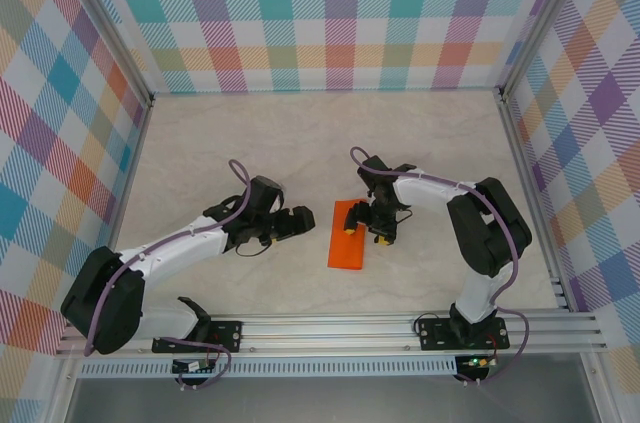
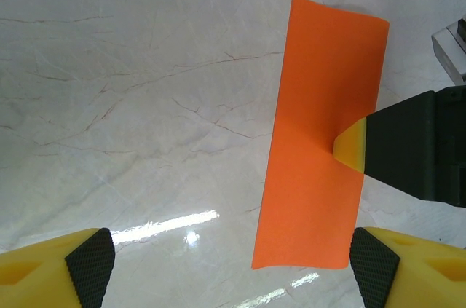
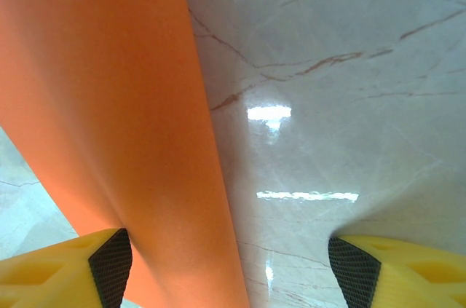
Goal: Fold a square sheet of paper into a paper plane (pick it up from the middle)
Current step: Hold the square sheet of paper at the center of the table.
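paper first: your orange sheet of paper (image 1: 347,245) lies on the marbled table (image 1: 250,133) as a long narrow rectangle, between the two arms. your right gripper (image 1: 366,231) stands over its far right edge with the fingers spread wide. from the left wrist you see one yellow fingertip (image 2: 352,146) touching the sheet (image 2: 313,140) at its right edge, about halfway along. from the right wrist the paper (image 3: 109,104) runs just beside the left-hand pad (image 3: 109,264), not pinched, while the other pad sits over bare table. your left gripper (image 1: 303,221) hovers just left of the sheet, apart from it, fingers parted wide and holding nothing. the paper's near corner lies close to its right-hand pad (image 2: 375,264).
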Controlling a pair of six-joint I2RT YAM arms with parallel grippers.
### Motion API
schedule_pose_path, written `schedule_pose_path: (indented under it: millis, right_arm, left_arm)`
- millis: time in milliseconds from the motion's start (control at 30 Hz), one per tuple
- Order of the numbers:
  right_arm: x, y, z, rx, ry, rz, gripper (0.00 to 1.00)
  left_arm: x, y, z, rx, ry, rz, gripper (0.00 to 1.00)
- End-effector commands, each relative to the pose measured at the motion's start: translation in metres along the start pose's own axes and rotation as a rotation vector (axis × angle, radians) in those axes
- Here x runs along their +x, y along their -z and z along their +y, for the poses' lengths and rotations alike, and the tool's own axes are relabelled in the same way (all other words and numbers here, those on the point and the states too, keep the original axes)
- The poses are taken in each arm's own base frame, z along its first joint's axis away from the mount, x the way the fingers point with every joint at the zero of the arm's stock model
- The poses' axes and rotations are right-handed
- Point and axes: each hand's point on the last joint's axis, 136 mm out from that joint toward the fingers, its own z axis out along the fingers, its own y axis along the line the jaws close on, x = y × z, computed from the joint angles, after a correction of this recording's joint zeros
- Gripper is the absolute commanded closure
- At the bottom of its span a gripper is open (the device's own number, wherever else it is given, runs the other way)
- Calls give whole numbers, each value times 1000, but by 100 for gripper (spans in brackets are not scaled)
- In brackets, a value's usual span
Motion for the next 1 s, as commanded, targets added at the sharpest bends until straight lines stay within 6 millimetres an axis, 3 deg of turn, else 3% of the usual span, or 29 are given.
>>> schedule_pose_path:
  millis: [0, 633, 733, 967]
  right_arm:
    - [3, -38, -40, 143, -26, 28, 22]
    - [1, -42, -41, 168, -2, 42, 23]
    - [1, -42, -42, 175, -1, 42, 23]
    - [2, -45, -45, 186, -3, 47, 23]
  left_arm:
    - [-5, 2, -11, 12, -13, -10, 14]
    - [-5, 3, -13, 26, -10, -15, 17]
    - [-7, -1, -20, 58, 0, -13, 25]
    - [-14, -24, -38, 81, -4, 13, 58]
